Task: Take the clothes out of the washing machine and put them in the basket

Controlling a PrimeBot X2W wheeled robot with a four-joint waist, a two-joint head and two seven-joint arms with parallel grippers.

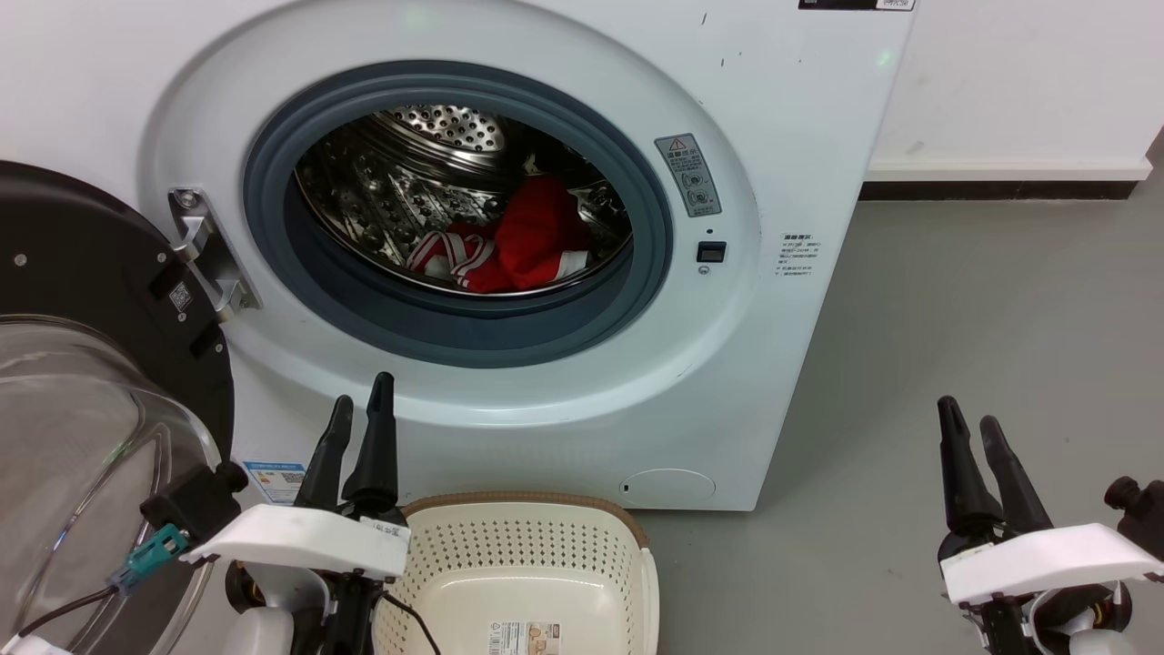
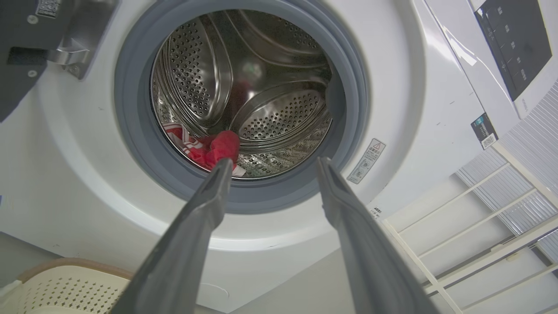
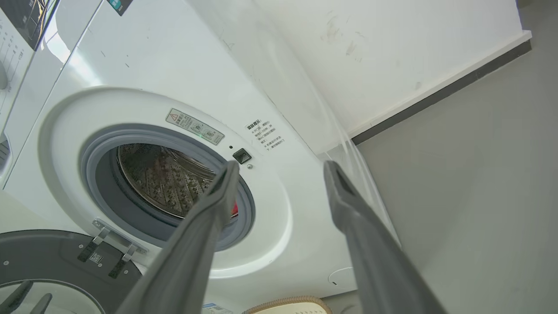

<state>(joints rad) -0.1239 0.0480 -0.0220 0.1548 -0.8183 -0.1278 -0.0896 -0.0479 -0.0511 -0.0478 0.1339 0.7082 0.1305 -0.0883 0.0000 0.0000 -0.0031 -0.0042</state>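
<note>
Head view: red clothes (image 1: 532, 238) lie in the washing machine (image 1: 782, 136) drum, with the basket (image 1: 546, 546) below the porthole. Fingers parted, nothing held, on left gripper (image 1: 362, 391) and right gripper (image 1: 966, 411).

Your left gripper (image 1: 362, 391) sits at the lower left of the head view. Its two dark fingers point up and lean slightly right above the white left wrist (image 1: 300, 537). Seen from its own wrist camera, its fingers stand well apart. Your right gripper (image 1: 967, 411) sits at the lower right, fingers leaning slightly left above the white right wrist (image 1: 1046, 555). Its own camera shows its fingers spread just as wide.
</note>
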